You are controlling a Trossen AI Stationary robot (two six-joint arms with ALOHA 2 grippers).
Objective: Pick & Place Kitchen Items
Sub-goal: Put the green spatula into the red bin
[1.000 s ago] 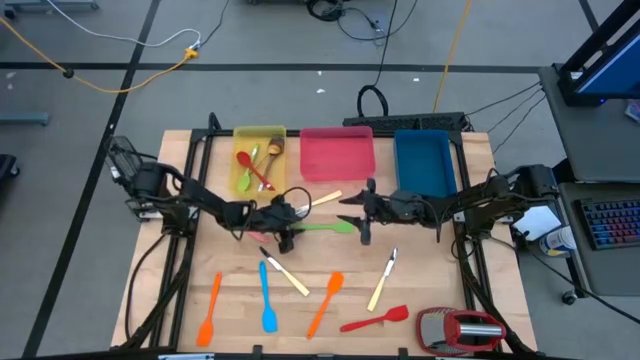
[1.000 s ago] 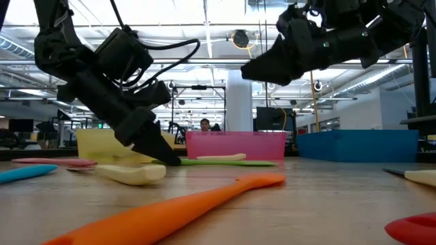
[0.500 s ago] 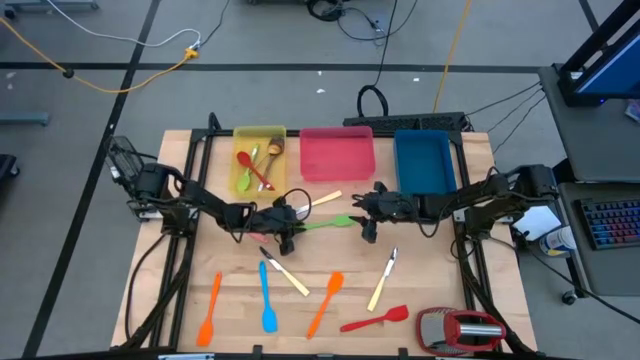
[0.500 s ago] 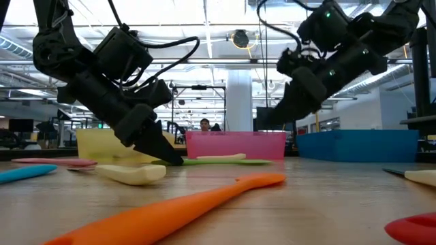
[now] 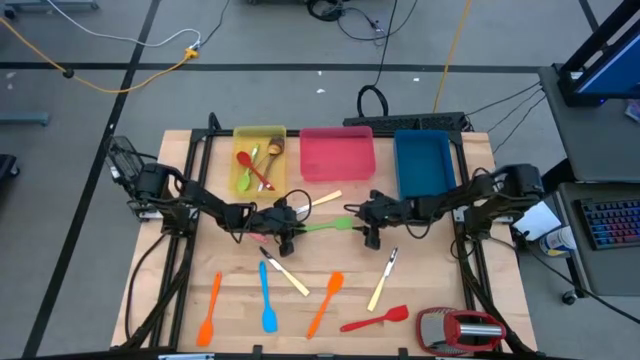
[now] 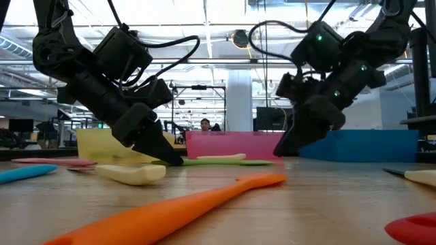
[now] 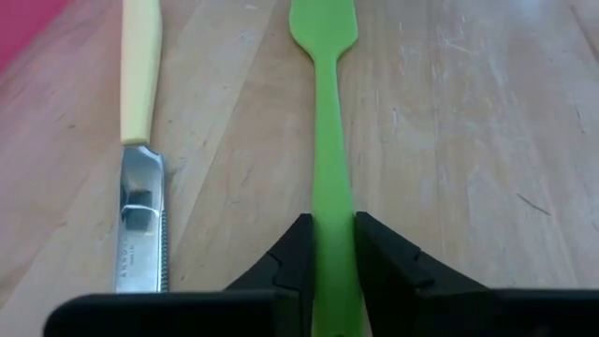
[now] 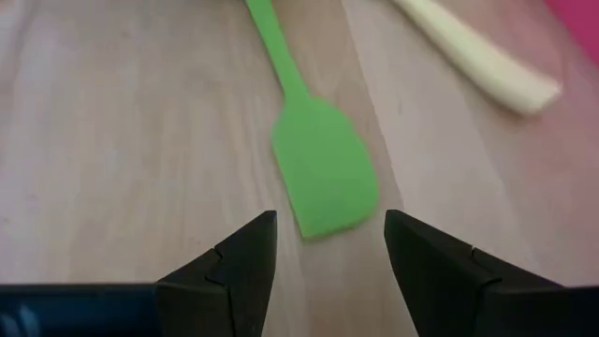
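Wrist views show the left end effector (image 7: 326,257) pinching the green spatula (image 7: 323,140) handle; the right end effector (image 8: 323,251), spread, lines up on its blade for a handover.

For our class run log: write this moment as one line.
left hand: shut on green spatula handle | right hand: open, at its blade | table: spatula flat

The left gripper (image 7: 327,253) is closed on the handle of the green spatula (image 7: 328,140) (blade pointing away). Beside the spatula, a cream-handled knife (image 7: 140,150) lies parallel on the wooden table (image 7: 468,140).
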